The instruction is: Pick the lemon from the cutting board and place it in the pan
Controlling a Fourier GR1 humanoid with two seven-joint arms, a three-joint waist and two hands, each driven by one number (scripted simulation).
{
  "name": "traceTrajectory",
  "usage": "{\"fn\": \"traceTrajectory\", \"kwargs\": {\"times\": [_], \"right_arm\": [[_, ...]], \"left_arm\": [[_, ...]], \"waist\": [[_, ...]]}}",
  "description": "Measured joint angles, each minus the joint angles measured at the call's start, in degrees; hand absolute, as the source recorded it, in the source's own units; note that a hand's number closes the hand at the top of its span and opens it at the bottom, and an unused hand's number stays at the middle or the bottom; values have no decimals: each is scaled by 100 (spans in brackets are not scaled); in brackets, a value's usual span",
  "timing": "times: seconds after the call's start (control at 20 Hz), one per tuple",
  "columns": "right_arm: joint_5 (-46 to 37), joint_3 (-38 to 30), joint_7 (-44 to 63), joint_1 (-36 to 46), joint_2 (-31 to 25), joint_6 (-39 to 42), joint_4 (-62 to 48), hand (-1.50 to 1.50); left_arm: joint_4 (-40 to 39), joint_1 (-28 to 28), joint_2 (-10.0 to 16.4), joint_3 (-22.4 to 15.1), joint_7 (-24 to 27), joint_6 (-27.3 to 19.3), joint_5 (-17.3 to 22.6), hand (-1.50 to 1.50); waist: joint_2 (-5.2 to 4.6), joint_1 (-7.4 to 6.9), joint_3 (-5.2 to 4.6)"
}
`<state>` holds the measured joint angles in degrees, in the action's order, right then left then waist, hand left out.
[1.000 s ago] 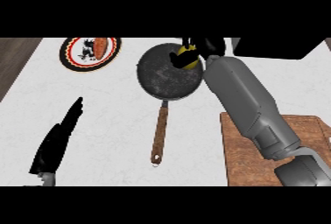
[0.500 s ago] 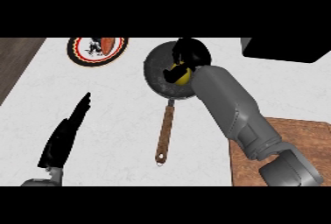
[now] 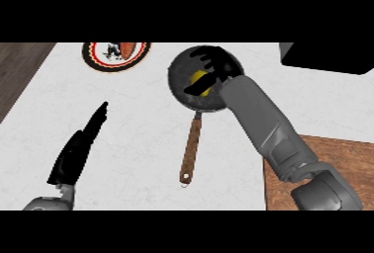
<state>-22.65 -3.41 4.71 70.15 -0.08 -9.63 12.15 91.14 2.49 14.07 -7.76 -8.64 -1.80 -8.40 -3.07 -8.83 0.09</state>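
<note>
A dark round pan (image 3: 182,94) with a brown wooden handle (image 3: 192,148) lies on the white counter at top centre. The yellow lemon (image 3: 200,79) rests inside it. My right hand (image 3: 213,64) hovers over the pan with its fingers spread straight past the lemon and its thumb (image 3: 196,89) just below it; the hand is open. The grey right forearm runs back down to the wooden cutting board (image 3: 329,158) at lower right, which shows nothing on it. My left hand (image 3: 76,148) lies flat and open at the left.
A round plate (image 3: 99,62) with a black rim, a red ring and an orange-brown item sits at top left. A black block (image 3: 329,57) occupies the top right corner. A dark wooden strip (image 3: 18,64) borders the counter's left edge.
The right hand moved left over the pan with the lemon and its fingers have spread apart from it. The lemon still shows inside the pan. The left hand stayed put.
</note>
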Motion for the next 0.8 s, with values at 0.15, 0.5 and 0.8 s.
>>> {"fn": "traceTrajectory", "kwargs": {"times": [0.15,0.5,0.8], "right_arm": [[263,-244,-374,-54,5,-443,103,-150],[834,-895,-870,-48,-5,-1516,225,-150],[1194,-1408,-1200,-177,-469,-1820,205,-150]], "left_arm": [[19,9,-1,11,-26,-22,-21,0],[-22,20,2,81,-31,-39,-16,0],[-89,-152,55,240,104,-44,48,0]], "waist": [[5,6,3],[33,145,0],[76,319,-2]]}}
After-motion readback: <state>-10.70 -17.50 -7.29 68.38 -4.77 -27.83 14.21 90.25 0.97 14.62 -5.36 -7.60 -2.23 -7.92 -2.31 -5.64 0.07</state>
